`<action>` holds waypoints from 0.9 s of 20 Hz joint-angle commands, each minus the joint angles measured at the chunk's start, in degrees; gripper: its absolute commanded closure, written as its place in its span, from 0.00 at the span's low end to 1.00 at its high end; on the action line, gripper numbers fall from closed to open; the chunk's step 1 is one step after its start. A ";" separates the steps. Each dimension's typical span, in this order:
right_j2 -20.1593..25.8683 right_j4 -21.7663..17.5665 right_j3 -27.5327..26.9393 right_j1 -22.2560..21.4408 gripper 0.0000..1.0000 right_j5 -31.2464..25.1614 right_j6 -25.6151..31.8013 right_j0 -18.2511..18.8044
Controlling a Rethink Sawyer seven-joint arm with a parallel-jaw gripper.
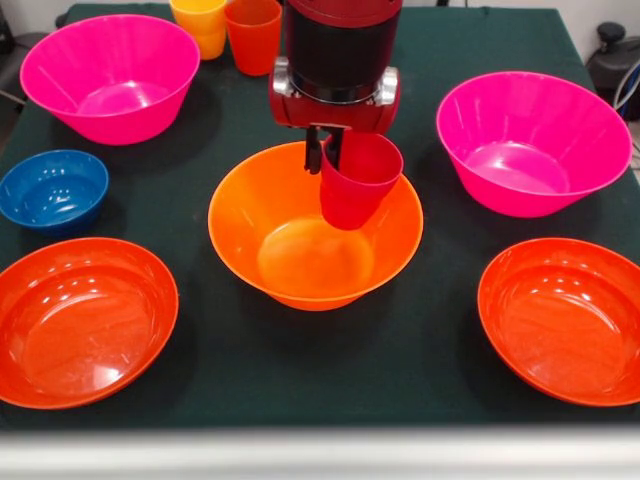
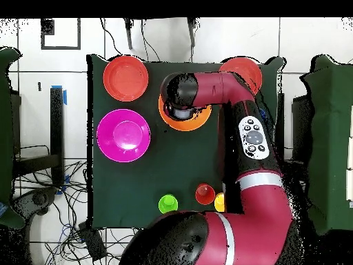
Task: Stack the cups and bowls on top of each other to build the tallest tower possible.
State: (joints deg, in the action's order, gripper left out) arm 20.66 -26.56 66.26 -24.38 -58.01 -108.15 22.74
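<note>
My gripper (image 1: 324,158) is shut on the rim of the red cup (image 1: 360,182). It holds the cup upright and slightly tilted over the middle of the large orange bowl (image 1: 300,250), clear of the bowl's bottom. In the overhead view the arm covers most of that orange bowl (image 2: 180,125). Two pink bowls (image 1: 110,75) (image 1: 533,140) flank it. The small blue bowl (image 1: 53,188) sits at the left. Two shallow red-orange bowls (image 1: 80,320) (image 1: 565,315) are at the front. The yellow cup (image 1: 200,25) and orange cup (image 1: 253,35) stand at the far edge. The green cup (image 2: 167,203) shows only in the overhead view.
All pieces stand on a dark green table cloth (image 1: 230,380). In the overhead view the arm (image 2: 251,138) runs along the table's right side and hides the blue bowl and one pink bowl. Cables and floor tiles surround the table.
</note>
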 commanded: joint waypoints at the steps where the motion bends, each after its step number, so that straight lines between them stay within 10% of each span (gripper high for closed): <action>1: -0.25 -3.71 0.47 2.31 1.00 -0.88 6.39 -2.17; 18: 0.49 -2.86 7.78 -2.63 1.00 1.49 7.98 -0.77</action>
State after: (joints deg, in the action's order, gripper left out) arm 20.68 -26.80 67.59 -25.38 -57.99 -108.15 21.92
